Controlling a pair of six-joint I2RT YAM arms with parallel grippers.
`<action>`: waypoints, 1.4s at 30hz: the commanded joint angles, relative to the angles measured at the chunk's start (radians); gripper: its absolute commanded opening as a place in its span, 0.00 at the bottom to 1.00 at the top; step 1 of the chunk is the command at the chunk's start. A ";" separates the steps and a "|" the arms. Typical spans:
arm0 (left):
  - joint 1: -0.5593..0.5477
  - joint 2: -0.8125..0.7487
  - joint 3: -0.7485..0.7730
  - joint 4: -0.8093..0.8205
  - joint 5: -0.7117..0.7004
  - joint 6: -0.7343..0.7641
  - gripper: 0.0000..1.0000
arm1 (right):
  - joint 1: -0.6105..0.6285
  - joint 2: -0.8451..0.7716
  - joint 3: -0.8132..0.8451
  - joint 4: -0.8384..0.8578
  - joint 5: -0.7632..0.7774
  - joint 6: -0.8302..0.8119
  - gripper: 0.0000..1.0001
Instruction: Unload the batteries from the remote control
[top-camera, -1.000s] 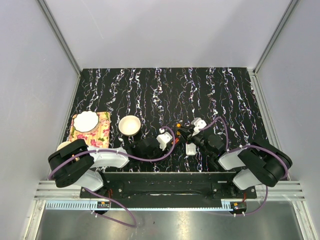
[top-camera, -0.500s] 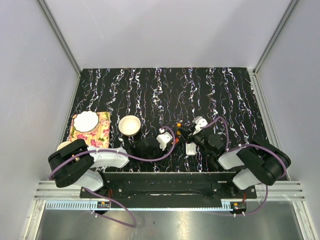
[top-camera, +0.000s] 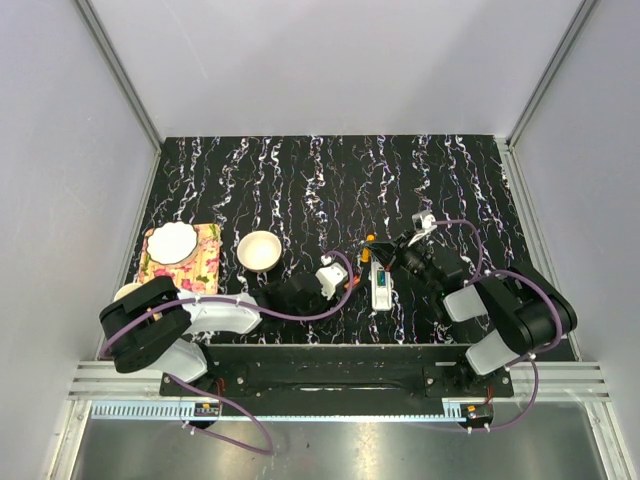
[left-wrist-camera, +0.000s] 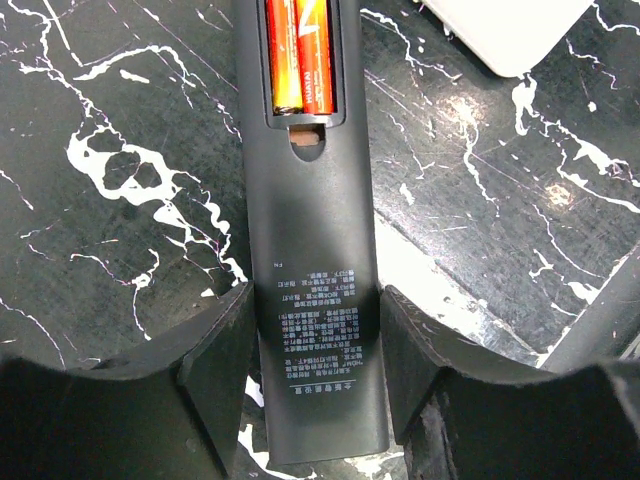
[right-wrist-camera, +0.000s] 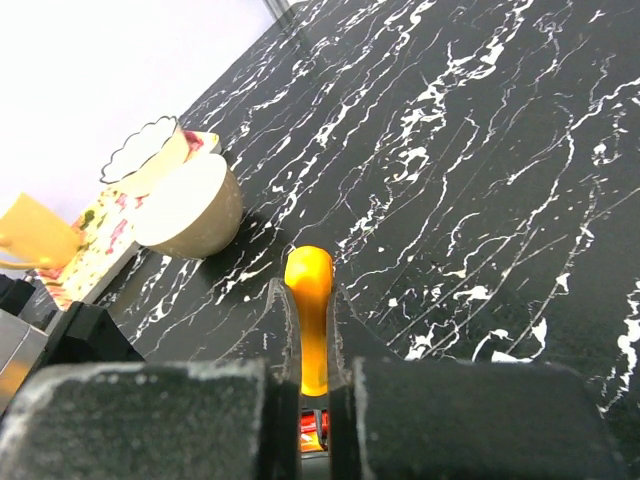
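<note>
A white open box (top-camera: 381, 287) lies on the black marbled table, with the green and blue batteries (top-camera: 381, 281) in it. Its corner shows in the left wrist view (left-wrist-camera: 510, 30). My left gripper (top-camera: 345, 283) (left-wrist-camera: 315, 300) is shut on the end of a black remote (left-wrist-camera: 310, 230), whose open slot holds orange-red batteries (left-wrist-camera: 300, 55). My right gripper (top-camera: 388, 255) (right-wrist-camera: 308, 290) is shut on the orange stick (right-wrist-camera: 308, 300) (top-camera: 369, 243), held just beyond the white box's far end.
A cream bowl (top-camera: 259, 250) (right-wrist-camera: 190, 205) stands left of the remote. A scalloped white dish (top-camera: 172, 241) rests on a floral mat (top-camera: 205, 262) at the far left. A yellow cup (right-wrist-camera: 25, 235) is near it. Pale walls close both sides.
My right gripper has moved forward and to the right with the orange stick, uncovering the white box and its batteries. The left gripper has stayed in place.
</note>
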 joint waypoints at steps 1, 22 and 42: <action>-0.009 0.055 -0.001 -0.008 -0.006 -0.049 0.00 | 0.002 0.044 0.041 0.191 -0.201 0.192 0.00; -0.006 0.075 0.007 -0.014 -0.035 -0.061 0.00 | -0.011 0.087 0.118 0.165 -0.302 0.323 0.00; -0.004 0.083 0.010 -0.019 -0.035 -0.070 0.00 | -0.025 -0.147 0.176 -0.255 -0.170 0.027 0.00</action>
